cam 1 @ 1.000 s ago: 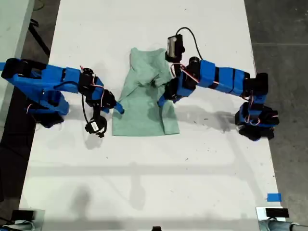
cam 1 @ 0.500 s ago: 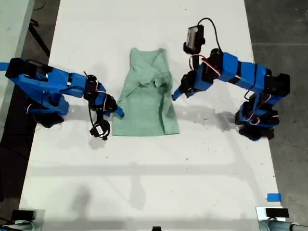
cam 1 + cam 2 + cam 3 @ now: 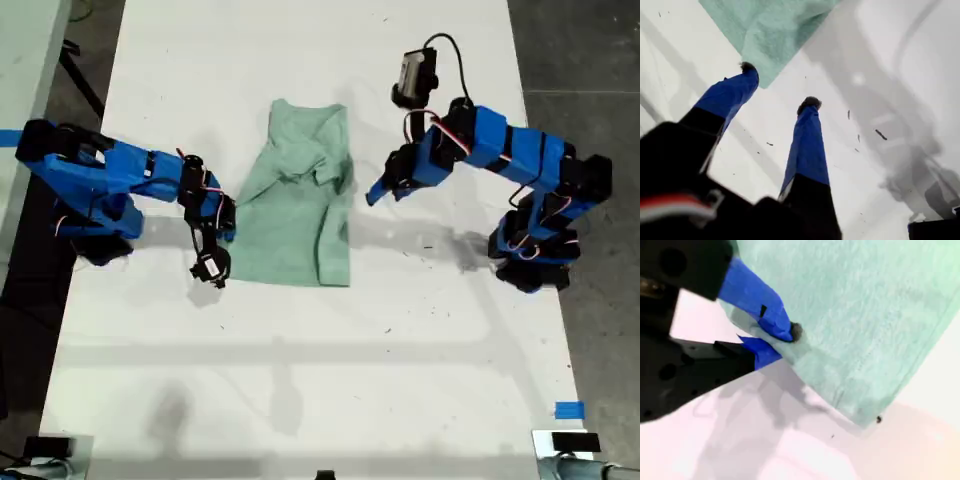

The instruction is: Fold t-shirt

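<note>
The pale mint-green t-shirt lies crumpled and partly folded on the white table, between the two blue arms. My second gripper is at the shirt's edge on the exterior view's left. In the second wrist view my second gripper is shut on the hem of the t-shirt. My first gripper hovers just off the shirt's edge on the exterior view's right. In the first wrist view my first gripper is open and holds nothing, with a corner of the t-shirt just past its fingertips.
A strip of blue tape sits near the table's corner at the exterior view's lower right. Dark floor borders the table on both sides. The arm bases stand at the table's edges on the exterior view's left and right.
My first gripper let go of the shirt and drew back toward the exterior view's right. The shirt's right side now lies folded inward. My second gripper shifted slightly left, still holding the hem.
</note>
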Tool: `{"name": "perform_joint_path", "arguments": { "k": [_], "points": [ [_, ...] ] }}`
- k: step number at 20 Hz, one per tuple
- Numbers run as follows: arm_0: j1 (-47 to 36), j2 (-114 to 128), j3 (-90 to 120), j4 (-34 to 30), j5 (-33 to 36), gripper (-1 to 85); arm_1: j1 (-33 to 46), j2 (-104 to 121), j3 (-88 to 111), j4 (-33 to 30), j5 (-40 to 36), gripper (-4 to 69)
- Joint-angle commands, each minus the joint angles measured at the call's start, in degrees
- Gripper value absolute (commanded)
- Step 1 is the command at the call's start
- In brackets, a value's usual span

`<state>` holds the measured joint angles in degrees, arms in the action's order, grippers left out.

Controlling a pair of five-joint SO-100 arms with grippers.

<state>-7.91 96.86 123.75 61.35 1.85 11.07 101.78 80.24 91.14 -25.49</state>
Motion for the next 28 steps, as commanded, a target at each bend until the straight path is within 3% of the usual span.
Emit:
{"name": "perform_joint_path", "arguments": {
  "k": [1,3,5,10,14,24,25,26,28],
  "points": [
    [-4.6,13.2,0.5,8.6,2.2,0.0,0.8,4.0,0.0,-0.2,0.1,21.1],
    [-6.1,17.9,-2.3,13.0,3.6,0.0,0.9,4.1,0.2,-0.3,0.1,20.8],
    [-4.3,14.3,-8.9,13.4,3.7,0.0,1.1,4.2,0.1,-0.5,0.0,20.6],
    [3.5,-11.0,-32.0,12.0,1.8,0.0,0.9,4.9,0.4,-0.4,0.5,20.0],
    [6.8,-27.9,-51.9,16.2,1.0,0.0,0.7,5.0,1.0,-0.4,1.1,19.7],
    [4.3,-49.2,-76.9,19.7,1.1,0.5,0.6,5.4,3.3,-1.4,1.5,19.0],
    [4.0,-49.4,-77.2,20.3,1.3,5.7,0.7,5.5,3.5,-1.4,1.4,19.0],
    [3.7,-49.1,-78.0,21.8,2.6,16.5,0.7,5.5,3.6,-1.5,1.3,19.1],
    [3.3,-46.1,-80.4,26.8,5.2,26.1,0.8,5.8,4.1,-1.8,1.3,19.2]
  ]
}}
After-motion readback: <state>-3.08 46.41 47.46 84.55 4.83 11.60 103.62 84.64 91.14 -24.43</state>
